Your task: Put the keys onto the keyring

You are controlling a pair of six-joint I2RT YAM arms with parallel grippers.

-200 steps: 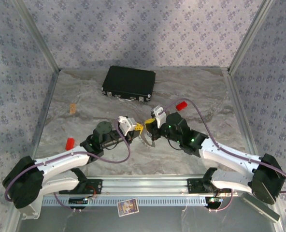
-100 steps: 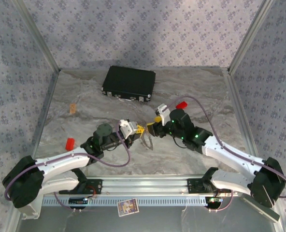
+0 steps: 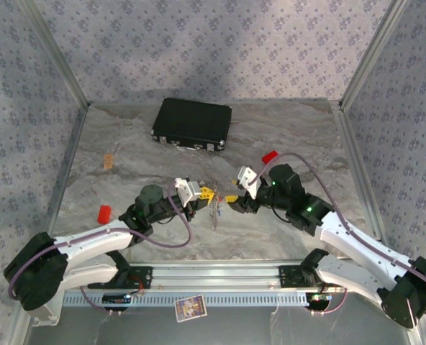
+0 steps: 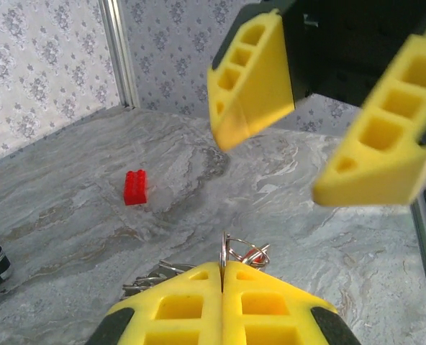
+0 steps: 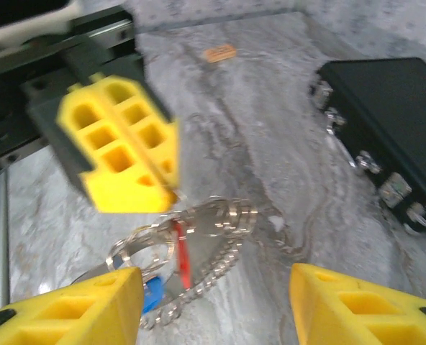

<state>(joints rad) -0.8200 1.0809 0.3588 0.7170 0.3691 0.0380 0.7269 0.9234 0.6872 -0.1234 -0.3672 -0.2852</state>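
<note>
Since a second ago our right arm has pulled back toward its own side, so the right tool (image 3: pixel 233 202) now sits a little apart from the left tool (image 3: pixel 206 192) instead of close against it, near the middle of the tabletop (image 3: pixel 292 136). Our left tool is pressed fully closed. Its two yellow fingers (image 4: pixel 211 309) meet with no gap, and a thin silver loop of the keyring (image 4: pixel 224 250) stands edge-on out of the seam between them. Our right tool is spread wide and grips nothing.

From the right wrist, the keys (image 5: pixel 171 269) hang in a tangle with the ring and a short chain just under the left tool. The red-headed key (image 5: pixel 180 257) is nearly upright, with the blue head (image 5: pixel 152 295) low beside it. We cannot tell whether the bunch touches the tabletop. A red block (image 4: pixel 134 187) sits well off from the bunch, and a black case (image 3: pixel 192 123) lies at the far side.
</note>
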